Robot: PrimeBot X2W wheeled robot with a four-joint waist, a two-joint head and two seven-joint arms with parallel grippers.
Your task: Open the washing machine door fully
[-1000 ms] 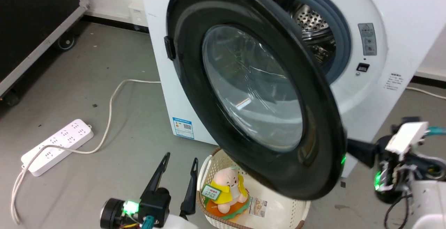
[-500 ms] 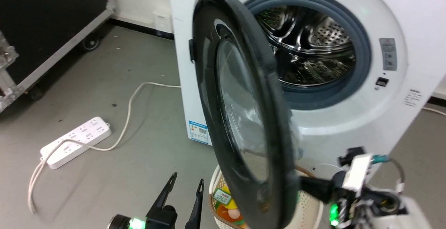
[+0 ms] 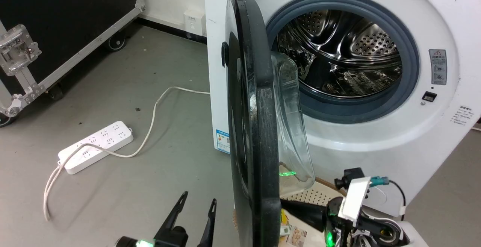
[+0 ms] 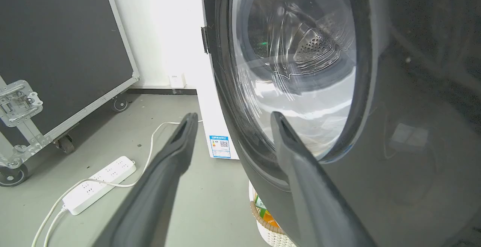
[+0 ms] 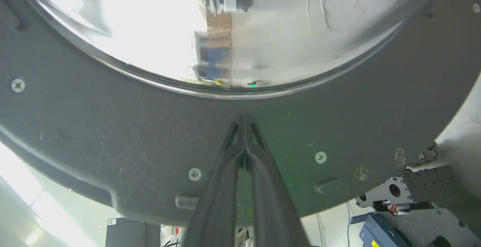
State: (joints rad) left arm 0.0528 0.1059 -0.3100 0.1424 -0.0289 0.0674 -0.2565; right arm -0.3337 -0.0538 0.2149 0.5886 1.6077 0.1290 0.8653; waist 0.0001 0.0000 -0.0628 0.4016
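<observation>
Swung out from the washing machine (image 3: 375, 141), your washing machine door (image 3: 251, 126) now sticks straight out from its front. A second ago it half covered the drum (image 3: 338, 51). Your right gripper (image 5: 245, 121), pinched tight on nothing, pushes the door's inside. Your left gripper (image 4: 233, 116) waits spread and empty, farther from the machine. I think about half the swing is left.

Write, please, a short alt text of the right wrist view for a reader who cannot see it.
The right gripper, fingers shut together, points tip-first at the dark inner face of the washing machine door, just below the rim of its bulging glass bowl. Small screws dot the door's plastic.
</observation>
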